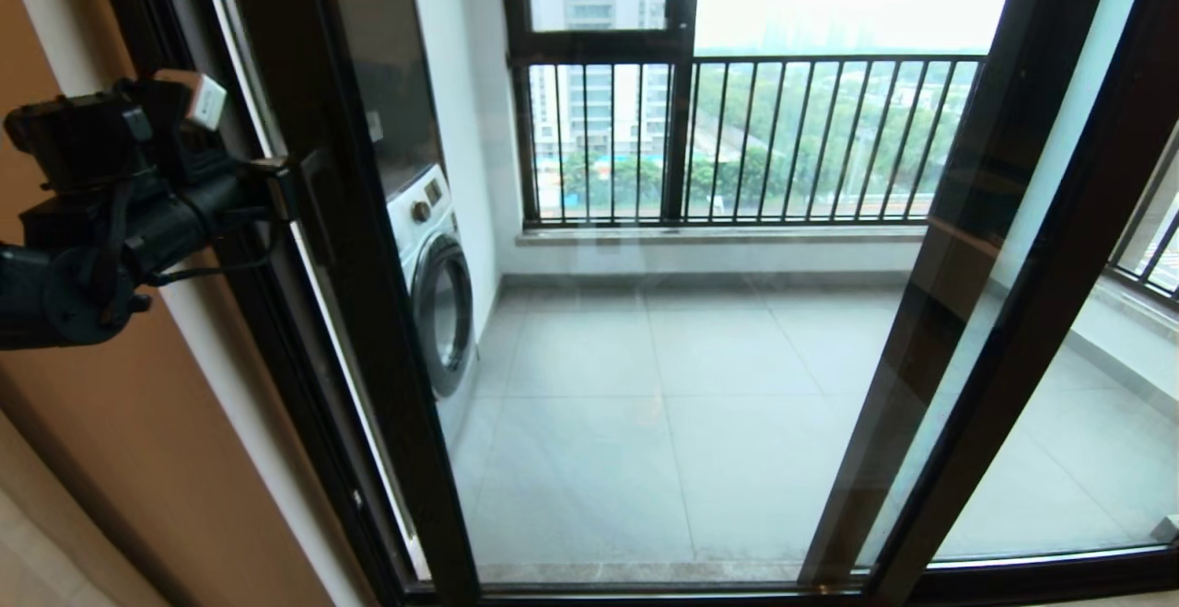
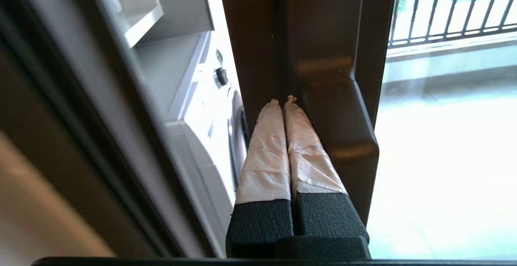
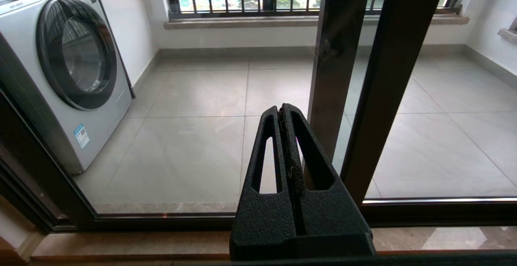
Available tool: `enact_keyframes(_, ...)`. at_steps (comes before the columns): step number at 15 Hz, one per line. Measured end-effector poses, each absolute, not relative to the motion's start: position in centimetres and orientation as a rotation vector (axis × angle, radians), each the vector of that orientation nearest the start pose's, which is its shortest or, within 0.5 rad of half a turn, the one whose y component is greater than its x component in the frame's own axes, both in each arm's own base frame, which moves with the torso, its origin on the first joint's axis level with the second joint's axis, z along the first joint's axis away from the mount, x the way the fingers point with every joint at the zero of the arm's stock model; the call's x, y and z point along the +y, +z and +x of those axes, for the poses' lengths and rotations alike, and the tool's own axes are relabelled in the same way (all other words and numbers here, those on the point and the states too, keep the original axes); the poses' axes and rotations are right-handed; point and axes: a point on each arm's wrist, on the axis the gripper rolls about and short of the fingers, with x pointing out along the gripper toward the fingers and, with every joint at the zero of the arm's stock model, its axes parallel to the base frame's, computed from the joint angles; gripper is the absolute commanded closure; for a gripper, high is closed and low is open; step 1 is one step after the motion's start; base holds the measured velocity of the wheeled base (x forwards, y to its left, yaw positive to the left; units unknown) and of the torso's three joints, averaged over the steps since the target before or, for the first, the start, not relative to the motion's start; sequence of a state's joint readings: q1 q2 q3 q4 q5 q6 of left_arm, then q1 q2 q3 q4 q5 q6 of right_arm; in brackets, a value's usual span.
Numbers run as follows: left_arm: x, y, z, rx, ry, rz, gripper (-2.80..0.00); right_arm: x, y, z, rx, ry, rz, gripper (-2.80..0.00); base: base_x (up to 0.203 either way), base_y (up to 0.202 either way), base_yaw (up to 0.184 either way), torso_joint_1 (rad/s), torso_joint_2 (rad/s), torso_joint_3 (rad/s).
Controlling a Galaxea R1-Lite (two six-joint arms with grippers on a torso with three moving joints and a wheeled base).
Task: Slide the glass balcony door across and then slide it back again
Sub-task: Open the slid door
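The glass balcony door (image 1: 368,312) fills the middle of the head view, with its dark left upright (image 2: 258,36) a narrow gap away from the left jamb. A slim raised handle (image 2: 343,108) runs along that upright. My left gripper (image 2: 282,101) is shut with nothing between its taped fingers (image 2: 262,153). Their tips rest against the upright, close beside the handle; in the head view the left gripper (image 1: 276,185) comes in from the left at handle height. My right gripper (image 3: 281,110) hangs low before the door's bottom rail (image 3: 161,217), shut and empty, and does not show in the head view.
A second like-framed glass panel (image 1: 1059,266) overlaps the door on the right. Behind the glass stand a white washing machine (image 1: 437,294), a grey tiled balcony floor (image 1: 682,404) and a barred window (image 1: 783,137). A tan wall (image 1: 120,441) lies left of the jamb.
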State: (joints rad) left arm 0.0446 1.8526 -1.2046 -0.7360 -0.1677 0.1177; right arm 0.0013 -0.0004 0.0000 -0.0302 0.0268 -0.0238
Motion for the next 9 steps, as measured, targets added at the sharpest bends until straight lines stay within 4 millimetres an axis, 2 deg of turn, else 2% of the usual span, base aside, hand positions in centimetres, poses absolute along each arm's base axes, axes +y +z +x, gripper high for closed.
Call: enact_keyframes(9,-4.5,24.7,37.5,-0.084,-0.197,0.118,0.0,0.1,7.9,-2.3,-0.031,0.028,-0.023,0.0,0.0,0.0,0.0,0.0,0.0,0.0)
